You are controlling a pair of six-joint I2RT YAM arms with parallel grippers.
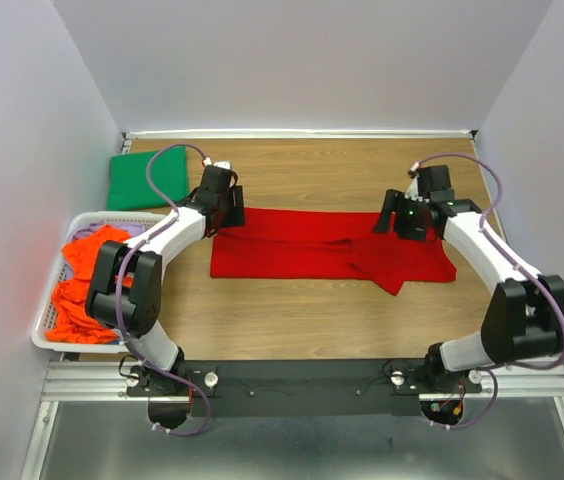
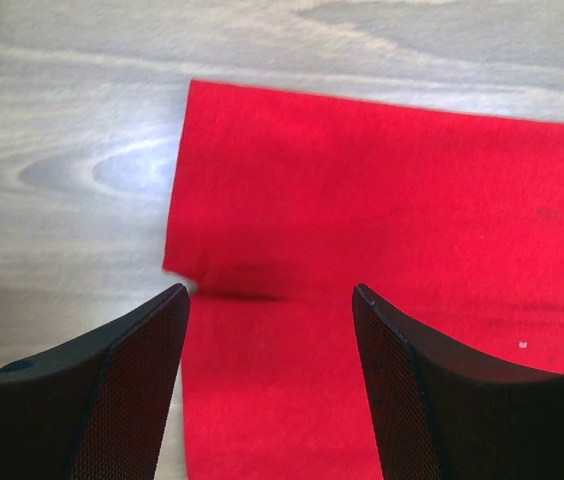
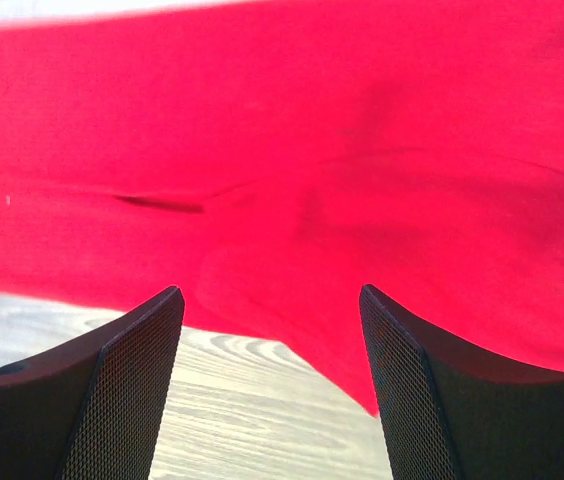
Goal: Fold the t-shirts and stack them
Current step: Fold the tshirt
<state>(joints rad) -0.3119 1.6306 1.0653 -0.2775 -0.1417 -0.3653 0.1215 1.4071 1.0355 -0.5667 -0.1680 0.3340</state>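
Red soft-cloth t-shirt point(image 1: 322, 245) is lying folded lengthwise across frame centre; left gripper point(image 1: 224, 208) and right gripper point(image 1: 402, 218) are hovering at its ends, both released, empty. Loose lower-right flap point(image 1: 394, 280) is risking a crooked fold.

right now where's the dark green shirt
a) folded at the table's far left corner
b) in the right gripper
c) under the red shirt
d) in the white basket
a: the green shirt lies folded on the table at its far left corner, beyond the basket, which holds orange cloth.
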